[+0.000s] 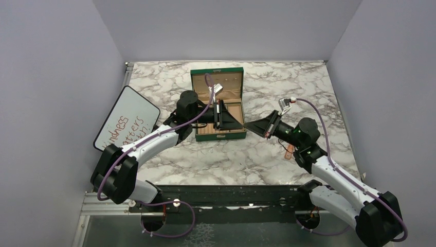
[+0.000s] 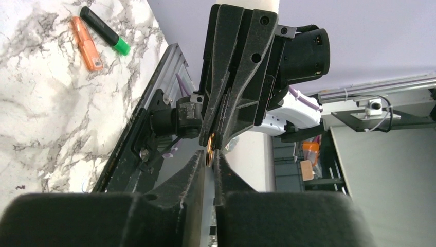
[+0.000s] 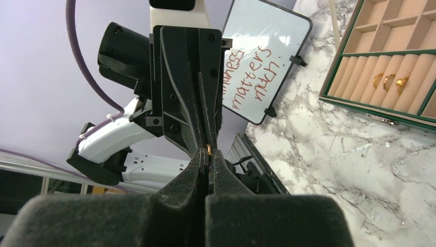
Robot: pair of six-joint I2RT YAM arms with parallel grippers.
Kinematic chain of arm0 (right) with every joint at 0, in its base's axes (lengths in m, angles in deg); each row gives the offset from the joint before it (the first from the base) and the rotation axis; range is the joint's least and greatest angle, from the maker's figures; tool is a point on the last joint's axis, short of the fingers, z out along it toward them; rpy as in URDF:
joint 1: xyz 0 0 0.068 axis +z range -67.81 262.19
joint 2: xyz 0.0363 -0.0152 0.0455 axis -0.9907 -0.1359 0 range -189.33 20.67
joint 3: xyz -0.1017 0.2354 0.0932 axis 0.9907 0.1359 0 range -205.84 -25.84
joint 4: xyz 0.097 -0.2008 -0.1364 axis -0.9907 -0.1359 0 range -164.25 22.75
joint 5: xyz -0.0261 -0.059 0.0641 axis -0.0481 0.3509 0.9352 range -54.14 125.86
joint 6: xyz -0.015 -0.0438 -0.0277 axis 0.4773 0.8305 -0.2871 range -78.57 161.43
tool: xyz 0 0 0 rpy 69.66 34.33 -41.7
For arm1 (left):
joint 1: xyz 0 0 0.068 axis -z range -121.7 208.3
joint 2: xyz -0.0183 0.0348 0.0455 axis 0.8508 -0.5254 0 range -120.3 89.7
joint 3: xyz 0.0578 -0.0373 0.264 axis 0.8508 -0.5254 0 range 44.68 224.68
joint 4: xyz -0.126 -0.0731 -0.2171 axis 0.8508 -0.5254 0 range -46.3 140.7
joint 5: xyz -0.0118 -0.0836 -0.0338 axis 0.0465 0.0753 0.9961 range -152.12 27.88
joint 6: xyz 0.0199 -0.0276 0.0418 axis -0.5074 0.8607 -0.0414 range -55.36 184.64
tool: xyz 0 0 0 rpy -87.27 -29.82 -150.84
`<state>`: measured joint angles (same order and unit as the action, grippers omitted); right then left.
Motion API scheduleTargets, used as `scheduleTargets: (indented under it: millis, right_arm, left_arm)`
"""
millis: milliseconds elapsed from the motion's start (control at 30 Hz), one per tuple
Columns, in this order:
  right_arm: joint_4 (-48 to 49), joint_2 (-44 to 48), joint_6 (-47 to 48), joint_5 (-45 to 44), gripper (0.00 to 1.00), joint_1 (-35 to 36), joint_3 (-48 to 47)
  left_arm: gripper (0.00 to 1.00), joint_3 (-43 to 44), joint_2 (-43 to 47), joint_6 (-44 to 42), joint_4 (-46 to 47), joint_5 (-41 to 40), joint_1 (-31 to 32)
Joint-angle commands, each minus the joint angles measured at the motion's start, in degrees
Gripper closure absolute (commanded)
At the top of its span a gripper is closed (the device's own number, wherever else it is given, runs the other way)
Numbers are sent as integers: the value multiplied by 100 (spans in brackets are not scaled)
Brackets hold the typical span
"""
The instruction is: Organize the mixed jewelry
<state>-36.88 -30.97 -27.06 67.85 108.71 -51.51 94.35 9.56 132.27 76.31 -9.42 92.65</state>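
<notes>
Both claws meet tip to tip at mid-frame in the top view, just right of the green box [image 1: 231, 81] and off the table. The left gripper [image 2: 209, 159] & right gripper [image 3: 208, 157] are each clenched on the same tiny gold ring [image 2: 209, 149], which looks like a handover.

To do it well, release only one claw, slowly, & don't pull apart til the other's pinch is clearly firm. The ring sits right at the tips, so any twist prob. flicks it off. Then carry it to the padded rolls at upper right of the right wrist view, beside the three rings [image 3: 389, 81] already slotted there. Necklace: not visible in any view.

Writing: the whiteboard [image 3: 267, 46], left side of the top view, reads "Kindness matters much" in red. No brand is legible on the orange marker [image 2: 86, 43] or highlighter [image 2: 105, 31], upper left of the left wrist view.
</notes>
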Motion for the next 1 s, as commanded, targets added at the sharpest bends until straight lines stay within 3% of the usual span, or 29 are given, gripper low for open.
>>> scheduleTargets:
  millis: [0,200,333,433,533,567,767,967]
  right_arm:
    - [-307,90,320,-86,99,-24,-228]
    - [-1510,72,1150,-441,99,-22,-557]
    - [-2335,-162,1834,-813,99,-18,-900]
    - [-2731,-367,2112,-1130,99,-15,-1074]
    - [-3019,-623,2276,-1382,99,5,-1233]
    - [-3177,-726,2319,-1490,99,38,-1300]
    - [-3810,-1515,2534,-2480,99,607,-1954]
    - [-4200,-2506,2564,-3573,100,1315,-2701]
  left_arm:
    - [77,-168,179,-42,138,-92,-73]
    - [43,-507,415,-281,114,-454,-265]
    - [31,-718,639,-845,-353,-844,-509]
    - [24,-185,833,-2123,-2140,-1844,-699]
    - [18,641,1022,-3326,-3972,-3530,-728]
    - [17,812,1078,-3563,-4199,-4010,-729]
    - [11,1047,1370,-4478,-4384,-5827,-738]
    - [10,950,1289,-4806,-4353,-6294,-758]
